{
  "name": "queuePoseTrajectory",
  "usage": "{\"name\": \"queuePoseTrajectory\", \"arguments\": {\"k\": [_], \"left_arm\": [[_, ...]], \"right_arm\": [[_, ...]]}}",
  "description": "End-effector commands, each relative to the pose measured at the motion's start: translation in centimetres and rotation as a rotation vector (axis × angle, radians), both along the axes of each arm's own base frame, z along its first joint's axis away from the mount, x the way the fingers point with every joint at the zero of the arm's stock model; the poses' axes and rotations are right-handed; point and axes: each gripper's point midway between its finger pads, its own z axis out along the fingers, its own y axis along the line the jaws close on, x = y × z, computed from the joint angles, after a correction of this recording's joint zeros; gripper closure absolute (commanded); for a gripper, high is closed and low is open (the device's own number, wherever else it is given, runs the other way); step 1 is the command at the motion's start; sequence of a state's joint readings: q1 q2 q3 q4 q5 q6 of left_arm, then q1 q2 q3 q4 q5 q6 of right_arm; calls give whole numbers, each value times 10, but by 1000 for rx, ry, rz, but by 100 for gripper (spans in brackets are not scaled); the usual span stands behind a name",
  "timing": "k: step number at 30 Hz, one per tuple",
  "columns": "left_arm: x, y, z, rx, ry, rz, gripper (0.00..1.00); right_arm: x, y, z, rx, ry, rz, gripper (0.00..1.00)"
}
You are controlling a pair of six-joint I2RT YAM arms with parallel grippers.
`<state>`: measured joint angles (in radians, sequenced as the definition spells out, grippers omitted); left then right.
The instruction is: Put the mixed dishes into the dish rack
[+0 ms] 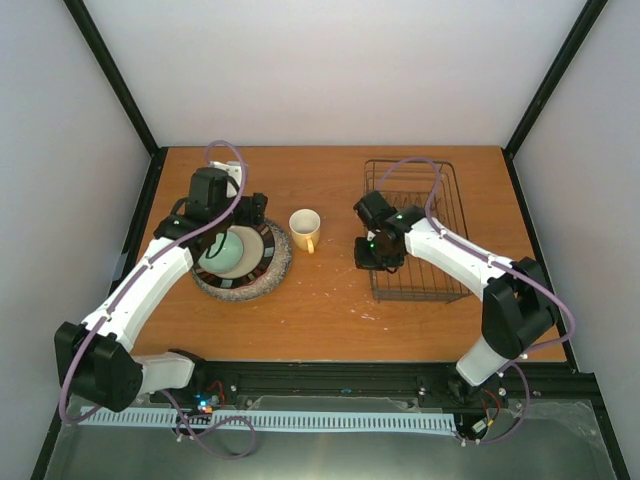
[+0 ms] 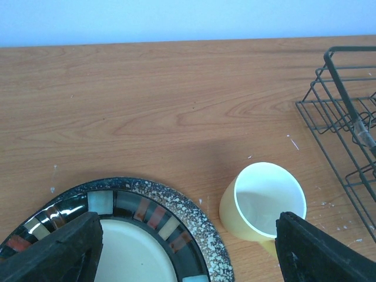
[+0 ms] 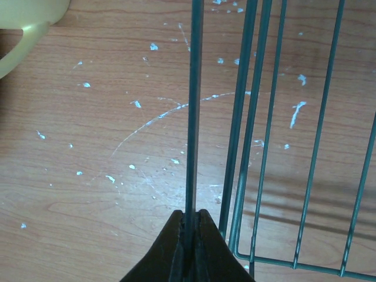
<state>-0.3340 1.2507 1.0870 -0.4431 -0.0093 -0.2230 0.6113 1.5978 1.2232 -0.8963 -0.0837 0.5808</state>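
The dark wire dish rack point(image 1: 425, 282) sat on the right side of the wooden table point(image 1: 330, 312). The right gripper point(image 3: 189, 223) was pinched on a wire at the rack's left edge. Near the rack's left side stood a yellow mug point(image 1: 304, 228). Further left, the left gripper point(image 2: 187, 249) hung spread wide above a patterned plate point(image 1: 277, 262) holding a pale bowl point(image 1: 230, 256).

White, rounded shells along the left arm point(image 1: 150, 280) and right arm point(image 1: 452, 249), black blocks at every joint. Thin purple cable point(image 1: 228, 148) looped behind each wrist and trailing down past the bases. Small green lights point(image 1: 372, 240) just behind the right hand point(image 3: 189, 247). Matte black, wedge-shaped fingers point(image 2: 59, 252) on the left hand point(image 2: 188, 249).
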Motion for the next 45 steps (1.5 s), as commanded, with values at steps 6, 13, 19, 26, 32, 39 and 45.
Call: {"name": "queuePoseTrajectory", "arguments": {"k": [6, 13, 19, 26, 32, 39, 45], "left_arm": [[-11, -2, 9, 39, -20, -50, 19], [-12, -2, 0, 57, 1, -62, 19], [-12, -4, -14, 58, 36, -73, 18], [-5, -7, -21, 66, 54, -79, 19], [-1, -7, -17, 73, 46, -74, 18], [4, -7, -25, 84, 65, -65, 18], [6, -10, -24, 78, 60, -76, 18]], "right_arm": [[7, 35, 10, 54, -50, -75, 97], [-1, 51, 5, 46, -32, -44, 97], [-8, 54, 0, 33, -22, -30, 97], [-5, 49, -11, -15, -23, -29, 97], [3, 67, -21, 0, -7, 11, 97], [6, 80, -20, 9, -8, 35, 97], [5, 79, -13, 16, -17, 37, 96]]}}
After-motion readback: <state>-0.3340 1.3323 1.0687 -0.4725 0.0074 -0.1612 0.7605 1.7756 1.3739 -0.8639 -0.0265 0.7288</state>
